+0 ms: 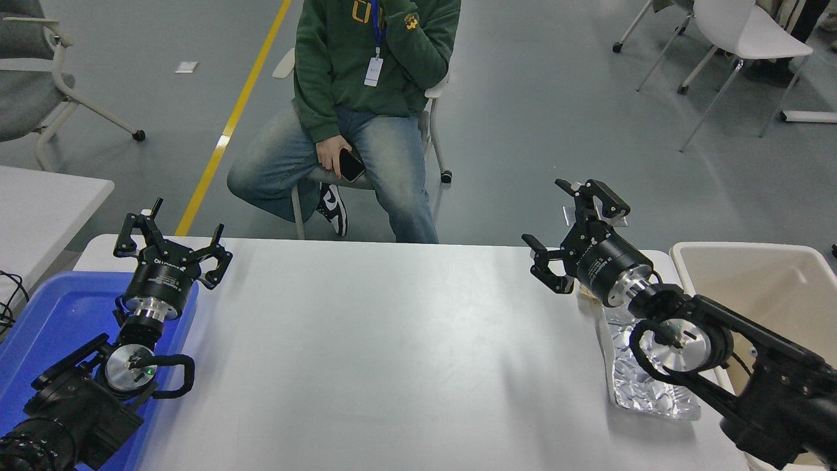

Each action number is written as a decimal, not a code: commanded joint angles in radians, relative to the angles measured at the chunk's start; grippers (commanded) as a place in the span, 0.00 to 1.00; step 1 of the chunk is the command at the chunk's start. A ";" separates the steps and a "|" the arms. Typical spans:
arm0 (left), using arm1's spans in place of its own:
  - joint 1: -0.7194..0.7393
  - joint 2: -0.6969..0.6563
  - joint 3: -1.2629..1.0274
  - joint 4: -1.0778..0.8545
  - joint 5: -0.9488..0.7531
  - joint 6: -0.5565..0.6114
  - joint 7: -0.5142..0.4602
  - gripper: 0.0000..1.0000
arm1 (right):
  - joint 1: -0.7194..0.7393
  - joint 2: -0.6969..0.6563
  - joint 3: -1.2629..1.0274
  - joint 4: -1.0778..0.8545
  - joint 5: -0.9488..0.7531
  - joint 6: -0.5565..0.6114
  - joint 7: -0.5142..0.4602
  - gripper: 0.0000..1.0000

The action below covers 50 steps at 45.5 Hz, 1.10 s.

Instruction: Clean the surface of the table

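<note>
Head view: with right gripper [575,239] spread wide at right-centre, lower it squarely over the foil tray [644,389] on the surface [392,353] before closing.

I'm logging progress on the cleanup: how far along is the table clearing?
Most of the table is bare. The right hand hangs open and empty above the far right end. The foil tray there remains to be removed, beside the beige bin. The left hand is parked.
</note>
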 commanded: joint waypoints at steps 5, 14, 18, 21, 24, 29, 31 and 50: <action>0.000 0.000 0.000 0.000 0.000 0.000 0.000 1.00 | -0.044 0.046 0.024 -0.067 0.060 0.059 0.013 1.00; 0.000 0.000 0.000 0.000 0.000 0.000 -0.001 1.00 | -0.049 0.044 0.025 -0.068 0.066 0.061 0.013 1.00; 0.000 0.000 0.000 0.000 0.000 0.000 0.000 1.00 | -0.047 0.044 0.027 -0.070 0.066 0.059 0.013 1.00; 0.000 0.000 0.000 0.000 0.000 0.000 0.000 1.00 | -0.047 0.041 0.027 -0.070 0.063 0.059 0.013 1.00; 0.000 0.000 0.000 0.000 0.000 0.000 0.000 1.00 | -0.047 0.038 0.027 -0.070 0.059 0.057 0.013 1.00; 0.000 0.000 0.000 0.000 0.000 0.000 0.000 1.00 | -0.044 0.032 0.025 -0.074 0.051 0.053 0.013 1.00; 0.000 0.000 0.000 0.000 0.000 0.000 0.000 1.00 | -0.037 0.032 0.021 -0.086 0.051 0.044 0.012 1.00; 0.000 0.000 0.000 0.000 0.000 0.000 0.000 1.00 | 0.002 -0.081 -0.076 -0.087 0.010 0.050 0.000 1.00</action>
